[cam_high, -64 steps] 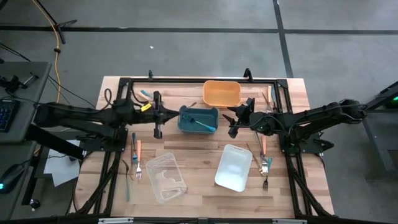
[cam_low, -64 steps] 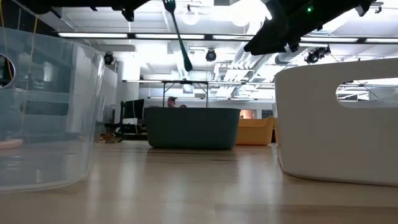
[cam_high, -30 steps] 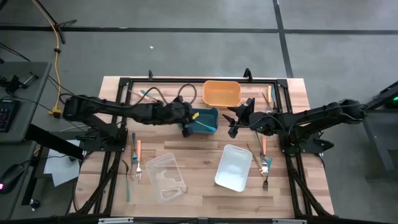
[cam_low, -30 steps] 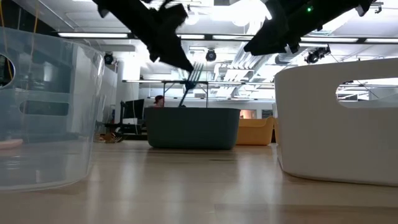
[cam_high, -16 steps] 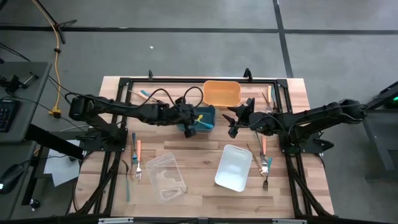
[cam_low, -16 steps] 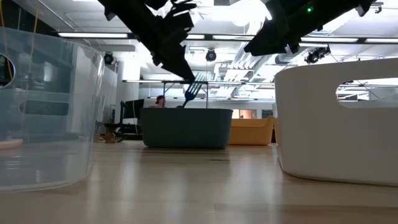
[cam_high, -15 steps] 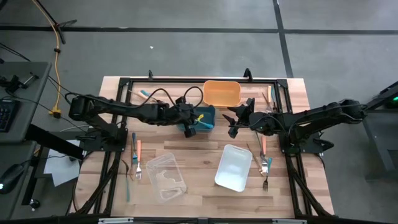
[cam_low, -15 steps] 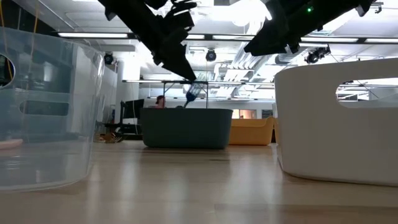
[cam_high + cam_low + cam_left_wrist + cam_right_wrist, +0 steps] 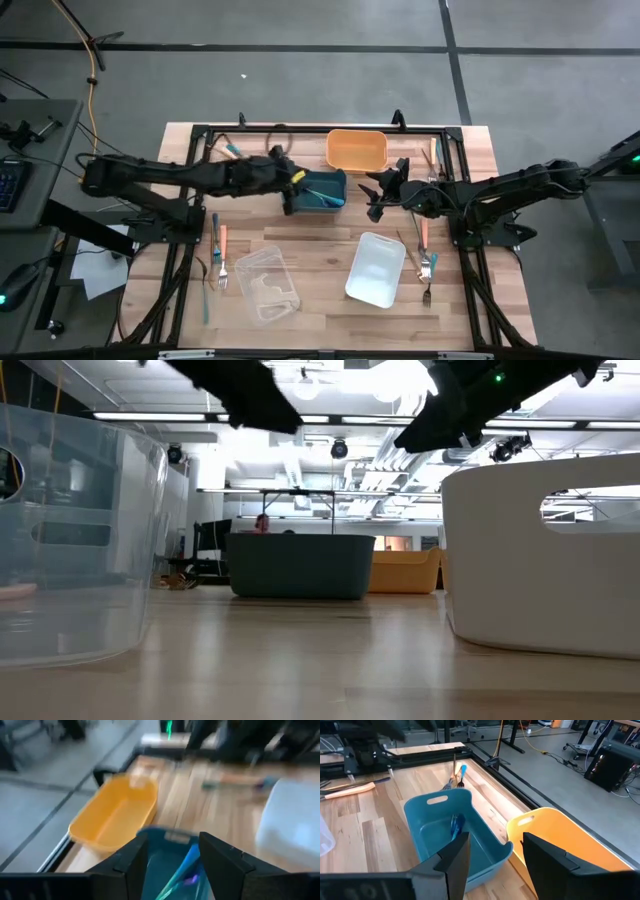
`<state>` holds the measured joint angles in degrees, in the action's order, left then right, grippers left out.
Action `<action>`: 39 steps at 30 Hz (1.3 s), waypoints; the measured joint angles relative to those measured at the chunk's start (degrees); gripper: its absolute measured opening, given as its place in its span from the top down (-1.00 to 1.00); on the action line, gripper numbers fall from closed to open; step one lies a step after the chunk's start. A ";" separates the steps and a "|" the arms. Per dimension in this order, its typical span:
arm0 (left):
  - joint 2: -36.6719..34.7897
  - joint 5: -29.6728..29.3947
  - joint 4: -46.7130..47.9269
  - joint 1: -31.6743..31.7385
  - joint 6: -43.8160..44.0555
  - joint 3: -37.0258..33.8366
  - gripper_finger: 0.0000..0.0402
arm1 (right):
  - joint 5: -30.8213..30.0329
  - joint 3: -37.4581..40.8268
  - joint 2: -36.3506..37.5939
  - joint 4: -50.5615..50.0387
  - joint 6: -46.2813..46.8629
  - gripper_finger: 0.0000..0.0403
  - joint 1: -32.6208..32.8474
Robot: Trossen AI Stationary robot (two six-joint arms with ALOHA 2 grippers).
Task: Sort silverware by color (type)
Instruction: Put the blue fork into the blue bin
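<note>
1. Currently, the left gripper sits at the left edge of the blue bin. Its jaws stand apart in the left wrist view and hold nothing.
2. A blue-handled utensil lies inside the blue bin, so the drop step appears complete.
3. The right gripper waits between the blue bin and the white bin, jaws apart and empty.
4. Unsorted silverware lies in several groups: one beside the clear bin, one beside the white bin, and others at the back left and back right of the table.
5. The next move likely calls for travel to a group and a low pinch on one thin handle.
6. The orange bin holds nothing visible.
7. No brand, label or writing is legible.
</note>
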<state>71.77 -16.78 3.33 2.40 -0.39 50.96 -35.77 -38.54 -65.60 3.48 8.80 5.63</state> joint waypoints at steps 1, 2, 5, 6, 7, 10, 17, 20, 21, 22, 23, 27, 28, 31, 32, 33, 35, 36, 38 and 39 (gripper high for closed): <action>-2.15 0.00 -2.84 -0.45 -0.21 -2.96 0.16 | 0.00 -0.02 0.00 0.14 -0.07 0.12 0.00; -4.15 0.07 -6.77 -1.00 -0.23 -5.92 0.16 | 0.00 -0.02 0.00 0.06 -0.07 0.12 0.00; -9.80 0.17 -17.54 -2.47 -0.30 -15.44 0.17 | 0.04 -0.02 0.00 0.23 -0.07 0.12 0.00; -11.25 0.19 -21.31 -2.93 -0.51 -18.12 0.17 | 0.07 -0.02 0.00 0.32 -0.19 0.12 0.00; -12.82 0.17 -24.52 -3.35 -0.96 -20.65 0.18 | 0.15 -0.02 0.00 0.91 -0.28 0.12 -0.02; -16.65 0.10 -31.60 -4.14 -3.18 -26.10 0.18 | 0.26 -0.04 0.00 2.16 -1.46 0.12 -0.02; -23.39 -0.54 -31.21 -4.03 -5.45 -28.66 0.19 | 0.68 -0.04 0.00 3.79 -2.85 0.12 -0.02; -24.78 -0.36 -29.12 -4.03 -5.30 -28.65 0.19 | 0.68 -0.04 0.00 4.09 -2.83 0.12 -0.02; -25.18 -0.26 -28.60 -4.01 -5.26 -28.65 0.19 | 0.68 -0.04 0.00 4.08 -2.81 0.12 -0.02; -25.34 -0.26 -28.16 -4.03 -5.24 -28.65 0.19 | 0.68 -0.04 0.00 4.10 -2.79 0.12 -0.02; -25.27 -0.26 -28.02 -4.03 -5.14 -28.65 0.19 | 0.68 -0.04 0.00 4.10 -2.80 0.12 -0.02; -25.25 -0.22 -27.62 -4.00 -4.39 -28.66 0.19 | 0.68 -0.04 0.00 4.07 -2.80 0.12 -0.02; -25.25 -0.20 -27.61 -4.00 -4.38 -28.66 0.18 | 0.68 -0.04 0.00 4.07 -2.83 0.12 -0.02; -25.23 -0.17 -27.55 -4.00 -4.36 -28.65 0.18 | 0.68 -0.04 0.00 4.03 -2.83 0.12 -0.02; -25.23 -0.15 -27.55 -4.00 -4.36 -28.66 0.18 | 0.68 -0.04 0.00 3.97 -2.83 0.12 -0.02; -25.23 -0.15 -27.53 -4.00 -4.36 -28.65 0.18 | 0.68 -0.04 0.00 3.84 -2.83 0.12 -0.02; -25.23 -0.15 -27.55 -4.00 -4.34 -28.65 0.18 | 0.68 -0.04 0.00 3.65 -2.83 0.12 -0.02; -25.21 -0.14 -27.54 -4.00 -4.34 -28.65 0.17 | 0.68 -0.04 0.00 3.64 -2.83 0.12 -0.02; -25.19 -0.13 -27.53 -4.00 -4.33 -28.66 0.17 | 0.68 -0.04 0.00 3.64 -2.74 0.12 -0.02; -25.21 -0.13 -27.53 -4.00 -4.28 -28.65 0.18 | 0.68 -0.02 0.00 3.64 -2.11 0.12 -0.02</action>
<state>46.57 -16.91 -24.21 -1.61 -4.67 22.31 -35.09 -38.57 -65.60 7.11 6.69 5.61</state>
